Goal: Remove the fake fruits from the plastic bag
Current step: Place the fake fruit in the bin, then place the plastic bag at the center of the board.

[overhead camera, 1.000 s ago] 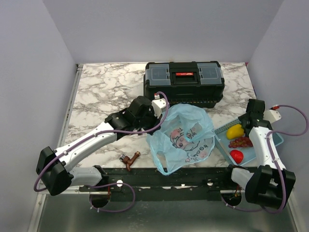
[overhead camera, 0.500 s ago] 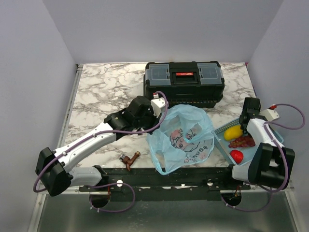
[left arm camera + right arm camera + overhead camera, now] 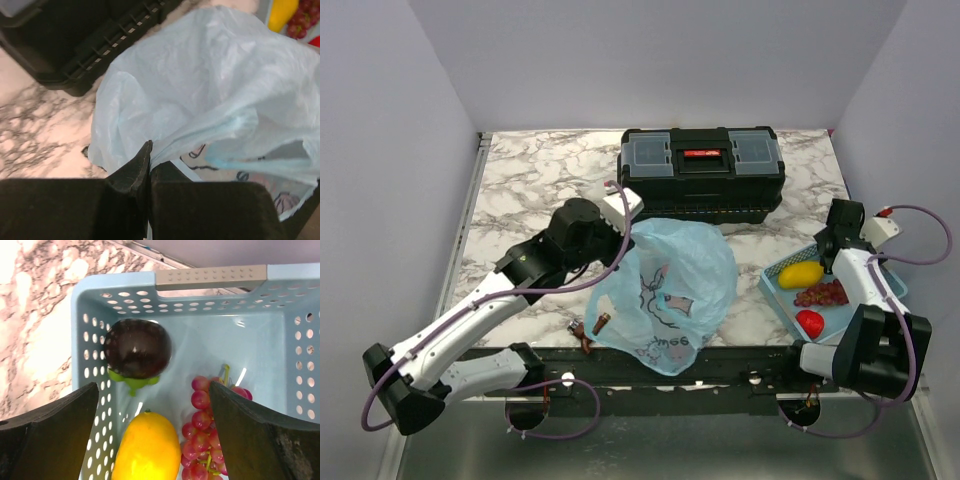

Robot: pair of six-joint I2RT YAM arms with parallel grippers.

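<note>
Marble-patterned tabletop [image 3: 520, 190], walled in pale grey: the plastic bag [image 3: 670, 285], thin, light blue and printed with pink cartoon figures and dark writing, hangs crumpled from the left gripper in front of the black toolbox [image 3: 700, 175]. The left gripper [image 3: 149, 152], jaws pressed together, pinches a fold of the bag's film at the bag's left shoulder, in front of the toolbox's left end. What the bag contains cannot be made out.

Four fruits lie outside the bag, in a perforated light-blue basket [image 3: 210, 277] to the front right of the toolbox: a dark round fruit [image 3: 137, 348] with a green stem cap at the end nearer the toolbox, a yellow mango [image 3: 147, 447] just beside it, a bunch of reddish-purple grapes [image 3: 210, 440] alongside the mango, and a glossy red fruit [image 3: 809, 322] at the basket's end farthest from the toolbox.

The right gripper [image 3: 152, 390] hangs over the basket with its jaws spread wide, holding nothing. A small brown fitting [image 3: 588, 330] lies well in front of the toolbox, at the bag's lower left edge.
</note>
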